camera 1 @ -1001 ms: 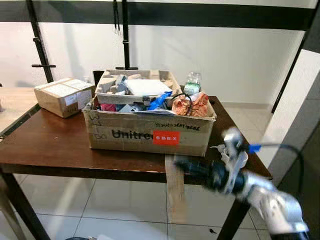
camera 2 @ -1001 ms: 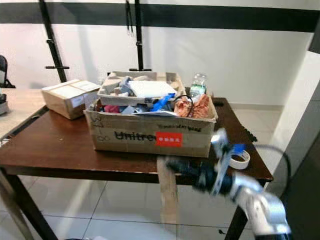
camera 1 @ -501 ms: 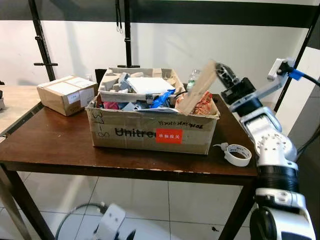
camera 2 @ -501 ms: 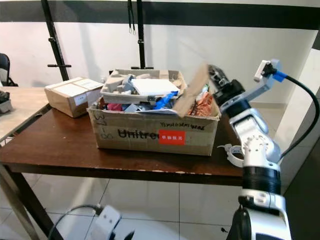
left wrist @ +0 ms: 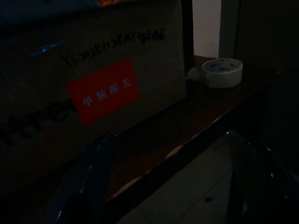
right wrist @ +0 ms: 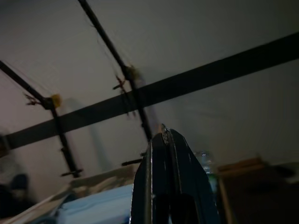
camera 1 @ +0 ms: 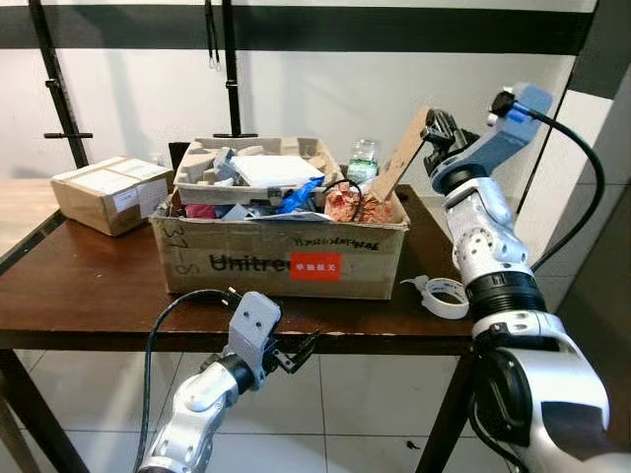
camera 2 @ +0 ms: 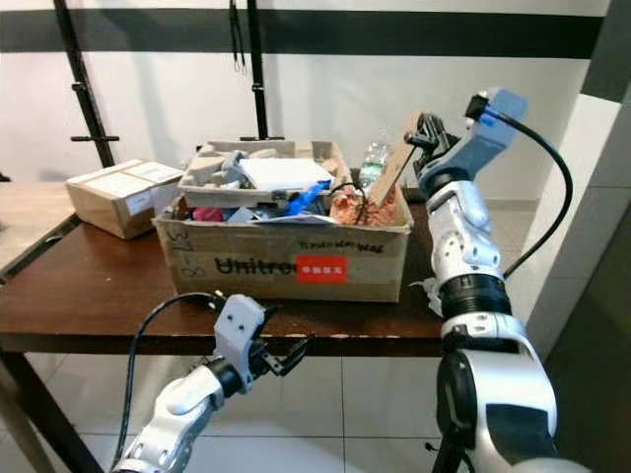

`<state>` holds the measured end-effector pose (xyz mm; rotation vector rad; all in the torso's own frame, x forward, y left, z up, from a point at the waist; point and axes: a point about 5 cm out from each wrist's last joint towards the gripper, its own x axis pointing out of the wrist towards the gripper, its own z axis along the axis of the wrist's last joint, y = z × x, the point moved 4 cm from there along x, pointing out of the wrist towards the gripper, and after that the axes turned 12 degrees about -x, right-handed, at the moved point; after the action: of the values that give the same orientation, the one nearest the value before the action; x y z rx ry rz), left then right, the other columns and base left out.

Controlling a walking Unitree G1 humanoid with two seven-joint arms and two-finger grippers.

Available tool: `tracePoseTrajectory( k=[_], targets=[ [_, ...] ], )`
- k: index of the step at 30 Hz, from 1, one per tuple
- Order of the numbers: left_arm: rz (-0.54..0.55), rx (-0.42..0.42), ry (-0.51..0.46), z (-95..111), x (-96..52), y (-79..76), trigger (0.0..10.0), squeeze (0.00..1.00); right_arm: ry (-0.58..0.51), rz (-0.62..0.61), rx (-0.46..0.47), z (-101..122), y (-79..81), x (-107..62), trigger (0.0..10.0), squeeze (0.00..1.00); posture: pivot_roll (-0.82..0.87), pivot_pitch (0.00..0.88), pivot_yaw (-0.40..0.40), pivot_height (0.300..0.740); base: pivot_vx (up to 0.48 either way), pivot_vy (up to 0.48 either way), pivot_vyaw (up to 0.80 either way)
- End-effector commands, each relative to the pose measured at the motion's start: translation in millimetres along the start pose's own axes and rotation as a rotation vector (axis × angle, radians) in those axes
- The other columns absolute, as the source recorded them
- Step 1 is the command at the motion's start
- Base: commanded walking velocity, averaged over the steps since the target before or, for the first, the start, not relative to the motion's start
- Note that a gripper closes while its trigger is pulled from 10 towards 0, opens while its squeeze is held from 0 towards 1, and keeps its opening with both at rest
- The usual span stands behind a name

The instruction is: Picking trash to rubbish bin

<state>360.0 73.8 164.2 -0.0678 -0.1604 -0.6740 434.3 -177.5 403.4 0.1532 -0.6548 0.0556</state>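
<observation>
A big cardboard box [camera 1: 286, 258] marked Unitree stands on the brown table [camera 1: 79, 286], heaped with paper, wrappers and other trash. Above its right end my right gripper [camera 1: 432, 126] is raised and shut on a flat brown cardboard strip [camera 1: 399, 158], which slants down toward the orange wrapper [camera 1: 360, 205] in the box. In the right wrist view the fingertips [right wrist: 164, 140] press together. Low before the table's front edge, my left gripper [camera 1: 299, 350] is open with nothing in it. The left wrist view faces the box's red label [left wrist: 103, 91].
A roll of white tape [camera 1: 439, 294] lies on the table right of the box. A small sealed carton [camera 1: 104, 189] sits at the table's far left. A clear bottle [camera 1: 363, 158] stands behind the box. Black stand poles and a white wall lie beyond.
My right arm swung the cardboard strip up from below the table edge to above the box's right end. The left arm rose into view before the table. The camera shifted slightly.
</observation>
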Motion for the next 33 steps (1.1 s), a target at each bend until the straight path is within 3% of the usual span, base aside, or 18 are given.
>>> tracePoseTrajectory(
  k=[1, 5, 10, 11, 12, 14, 17, 19, 20, 21, 24, 25, 26, 27, 28, 31, 33],
  targets=[
    [0.013, -0.026, -0.022, 8, 2.4, -0.1, 10.0, 0.00, 0.004, 0.011, -0.024, -2, 8.6, 2.4, 10.0, 0.00, -0.09, 0.061, -0.008, 0.740, 0.000, 0.000, 0.00],
    [0.059, -0.039, -0.012, 14, 1.0, 6.0, 10.0, 0.00, 0.054, 0.042, -0.087, -19, 21.1, 0.3, 10.0, 0.00, -0.08, 0.072, -0.023, 0.740, 0.000, 0.000, 0.00],
    [0.112, -0.059, 0.073, 0, -5.6, 15.4, 10.0, 0.00, 0.081, 0.064, -0.037, -31, 24.2, -4.8, 10.0, 0.00, -0.08, 0.079, -0.026, 0.740, 0.000, 0.000, 0.00],
    [0.101, -0.054, 0.087, -5, -11.1, 15.3, 10.0, 0.00, 0.106, 0.113, 0.040, -39, 27.8, -8.7, 10.0, 0.00, -0.08, 0.082, -0.028, 0.740, 0.000, 0.000, 0.00],
    [0.101, -0.054, 0.087, -5, -11.1, 15.3, 10.0, 0.00, 0.106, 0.113, 0.040, -39, 27.8, -8.7, 10.0, 0.00, -0.08, 0.082, -0.028, 0.740, 0.000, 0.000, 0.00],
    [0.043, -0.045, 0.098, -9, -18.2, 9.4, 10.0, 0.00, 0.113, 0.162, 0.211, -43, 26.9, -13.5, 10.0, 0.00, -0.08, 0.083, -0.030, 0.740, 0.000, 0.000, 0.00],
    [0.022, -0.044, 0.104, -9, -20.5, 6.8, 10.0, 0.00, 0.108, 0.176, 0.270, -43, 26.0, -14.7, 10.0, 0.00, -0.08, 0.083, -0.030, 0.740, 0.000, 0.000, 0.00],
    [-0.013, -0.065, 0.115, -10, -26.9, 4.5, 10.0, 0.00, 0.072, 0.266, 0.493, -38, 19.4, -27.1, 10.0, 0.00, -0.08, 0.087, -0.028, 0.740, 0.000, 0.000, 0.00],
    [-0.040, -0.069, 0.134, -13, -31.6, 3.4, 10.0, 0.00, 0.047, 0.397, 0.582, -32, 19.6, -45.8, 10.0, 0.00, -0.09, 0.088, -0.025, 0.740, 0.000, 0.000, 0.00],
    [-0.049, -0.065, 0.144, -15, -33.1, 3.5, 10.0, 0.00, 0.053, 0.462, 0.583, -32, 22.9, -55.9, 10.0, 0.00, -0.09, 0.088, -0.025, 0.740, 0.000, 0.000, 0.00],
    [-0.057, -0.062, 0.156, -17, -34.7, 3.4, 10.0, 0.00, 0.061, 0.532, 0.588, -32, 27.3, -67.0, 10.0, 0.00, -0.09, 0.088, -0.025, 0.740, 0.000, 0.000, 0.00],
    [-0.089, -0.038, 0.237, -33, -41.6, 2.1, 10.0, 0.00, 0.136, 0.729, 0.558, -39, 38.6, -109.2, 10.0, 0.00, -0.09, 0.090, -0.007, 0.740, 0.000, 0.000, 0.00],
    [-0.102, -0.025, 0.291, -45, -47.4, 2.3, 10.0, 0.00, 0.210, 0.827, 0.551, -49, 45.8, -135.9, 10.0, 0.00, -0.10, 0.090, -0.005, 0.740, 0.000, 0.000, 0.00],
    [-0.102, -0.025, 0.291, -45, -47.4, 2.3, 10.0, 0.00, 0.210, 0.827, 0.551, -49, 45.8, -135.9, 10.0, 0.00, -0.10, 0.090, -0.005, 0.740, 0.000, 0.000, 0.00],
    [-0.101, -0.004, 0.363, -63, -57.1, 4.5, 10.0, 0.00, 0.367, 0.911, 0.508, -75, 53.7, -175.4, 10.0, 0.00, -0.10, 0.090, 0.001, 0.740, 0.000, 0.000, 0.00],
    [-0.087, -0.005, 0.398, -71, -61.2, 6.7, 10.0, 0.00, 0.439, 0.916, 0.474, -88, 54.3, -188.3, 10.0, 0.00, -0.10, 0.090, 0.001, 0.740, 0.000, 0.000, 0.00],
    [-0.037, 0.001, 0.489, -93, -72.6, 12.9, 10.0, 0.00, 0.627, 0.913, 0.361, -125, 53.4, -225.2, 10.0, 0.00, -0.11, 0.091, 0.013, 0.740, 0.000, 0.000, 0.00]
  ],
)
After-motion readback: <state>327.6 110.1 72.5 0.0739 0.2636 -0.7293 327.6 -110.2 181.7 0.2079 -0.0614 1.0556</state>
